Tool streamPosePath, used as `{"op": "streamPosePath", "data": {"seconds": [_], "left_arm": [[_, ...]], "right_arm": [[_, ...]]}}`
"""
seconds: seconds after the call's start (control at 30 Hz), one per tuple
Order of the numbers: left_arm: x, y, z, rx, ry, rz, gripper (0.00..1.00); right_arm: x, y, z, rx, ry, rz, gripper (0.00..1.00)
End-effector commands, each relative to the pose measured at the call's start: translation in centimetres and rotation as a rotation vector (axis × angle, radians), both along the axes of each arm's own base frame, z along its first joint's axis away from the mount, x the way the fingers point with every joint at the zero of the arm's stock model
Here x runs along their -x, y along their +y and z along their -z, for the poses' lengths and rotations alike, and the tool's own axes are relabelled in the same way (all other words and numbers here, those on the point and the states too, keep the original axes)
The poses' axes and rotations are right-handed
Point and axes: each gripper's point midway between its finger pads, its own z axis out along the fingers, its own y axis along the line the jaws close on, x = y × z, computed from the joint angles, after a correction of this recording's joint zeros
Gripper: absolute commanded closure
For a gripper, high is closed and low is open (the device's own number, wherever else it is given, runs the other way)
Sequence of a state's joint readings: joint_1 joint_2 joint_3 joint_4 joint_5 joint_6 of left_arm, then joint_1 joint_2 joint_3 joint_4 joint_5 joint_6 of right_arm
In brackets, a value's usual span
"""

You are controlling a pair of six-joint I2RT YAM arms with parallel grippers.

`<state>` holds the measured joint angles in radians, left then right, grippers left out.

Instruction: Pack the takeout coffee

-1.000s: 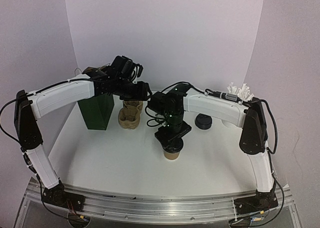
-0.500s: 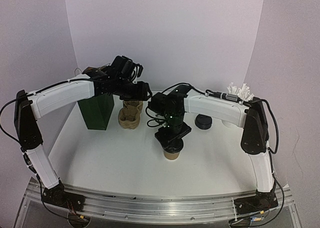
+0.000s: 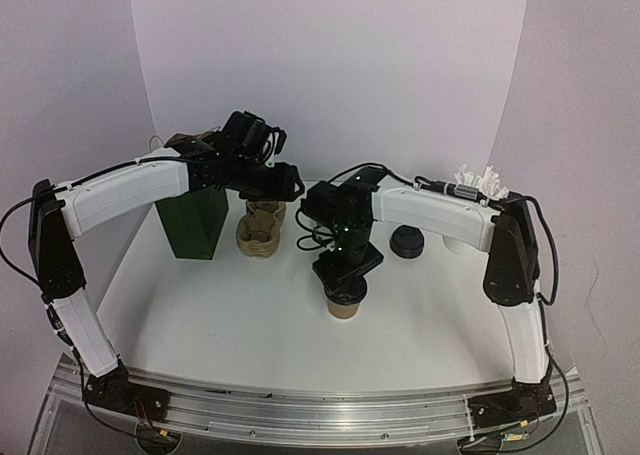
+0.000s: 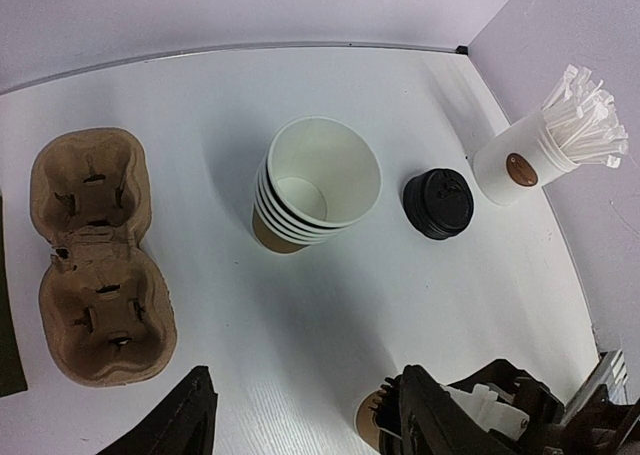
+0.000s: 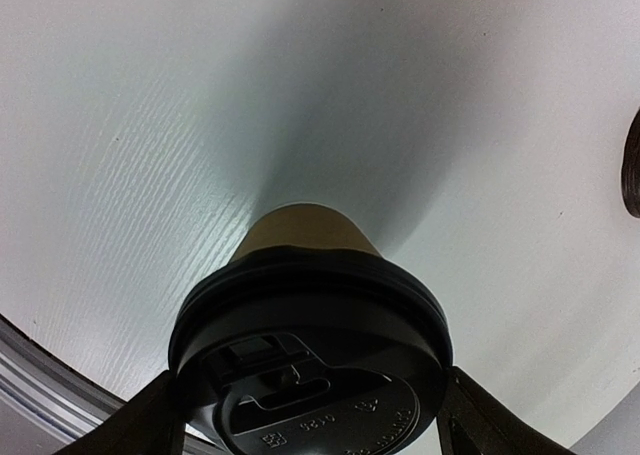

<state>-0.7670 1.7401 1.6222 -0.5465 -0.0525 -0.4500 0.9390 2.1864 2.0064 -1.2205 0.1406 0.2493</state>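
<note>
We found the takeout coffee [image 5: 310, 315] standing upright near the middle of the white surface [image 3: 230, 305], directly beneath the right fingers [image 5: 140, 427], with its black dome lid between them. We counted one lidded coffee, one stack of lidless cups [image 4: 318, 187], one small stack of loose black lids [image 4: 438, 203], one white cup of wrapped sticks [image 4: 522, 163], one pulp carrier [image 4: 95, 255] and one dark green bag [image 3: 195, 225]. The right fingers stood spread to the lid's width and lay against its rim on either side, while the cup's base appeared to rest on the surface. The left fingers [image 4: 188, 427] hung high over the back of the surface, above the carrier and the stack and well apart from the coffee. They were partly open with only bare surface between them, holding nothing and touching nothing.
</note>
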Motion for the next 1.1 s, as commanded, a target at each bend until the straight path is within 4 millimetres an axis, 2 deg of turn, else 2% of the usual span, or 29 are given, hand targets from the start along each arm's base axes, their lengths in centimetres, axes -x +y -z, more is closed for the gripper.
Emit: {"op": "streamPosePath", "data": {"seconds": [0.0,0.33,0.73,1.07], "left_arm": [[-0.1,-0.4,-1.5,0.038,-0.039,0.008,0.38],[-0.1,-0.3,-1.7,0.040,-0.041,0.006,0.38],[-0.2,-0.3,-1.3,0.031,-0.040,0.002,0.38],[-0.5,-0.6,-1.1,0.021,-0.043,0.004,0.38]], "right_arm": [[0.7,-0.2,1.3,-0.004,0.064,-0.020,0.16],[0.4,-0.2,2.1,0.005,0.081,-0.038,0.16],[1.1,-0.9,4.1,0.044,0.129,-0.049,0.16],[1.2,-1.3,4.8,0.060,0.141,-0.052,0.16]]}}
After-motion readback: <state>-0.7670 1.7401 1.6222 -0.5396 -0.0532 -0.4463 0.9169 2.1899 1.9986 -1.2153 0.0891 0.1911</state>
